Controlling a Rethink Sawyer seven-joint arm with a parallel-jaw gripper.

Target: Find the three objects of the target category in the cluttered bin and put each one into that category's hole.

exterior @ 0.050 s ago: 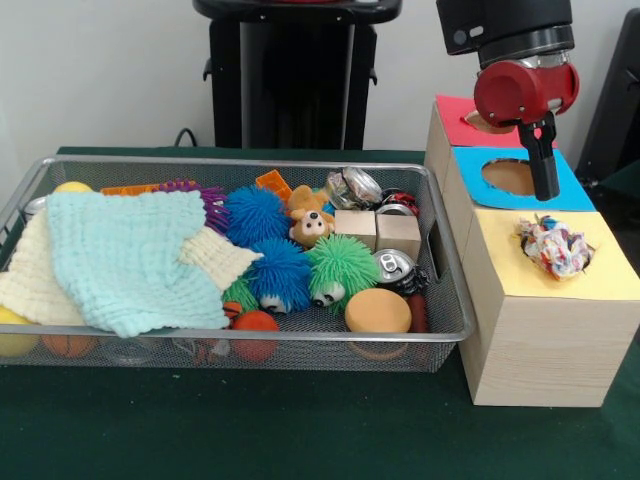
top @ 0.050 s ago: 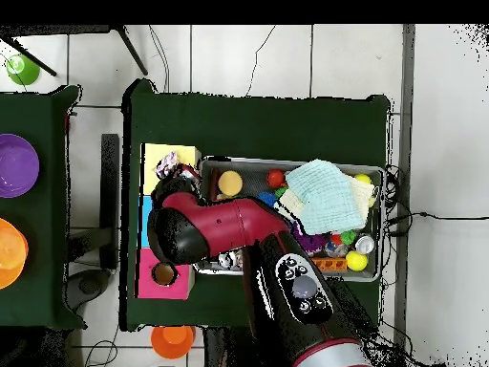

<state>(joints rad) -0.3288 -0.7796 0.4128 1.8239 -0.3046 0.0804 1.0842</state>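
Note:
A wire mesh bin holds mixed clutter. In it are two blue spiky balls, a green spiky ball, a small teddy bear, two wooden blocks and drink cans. Right of the bin stands a wooden box with red, blue and yellow tops, each with a hole. A knotted rope toy sits in the yellow hole. My gripper hangs above the yellow top, by the toy in its hole, and nothing shows in its grasp.
A light blue cloth and a cream cloth cover the bin's left half. An orange disc and an orange ball lie at the front wall. In the overhead view my arm covers the box's middle.

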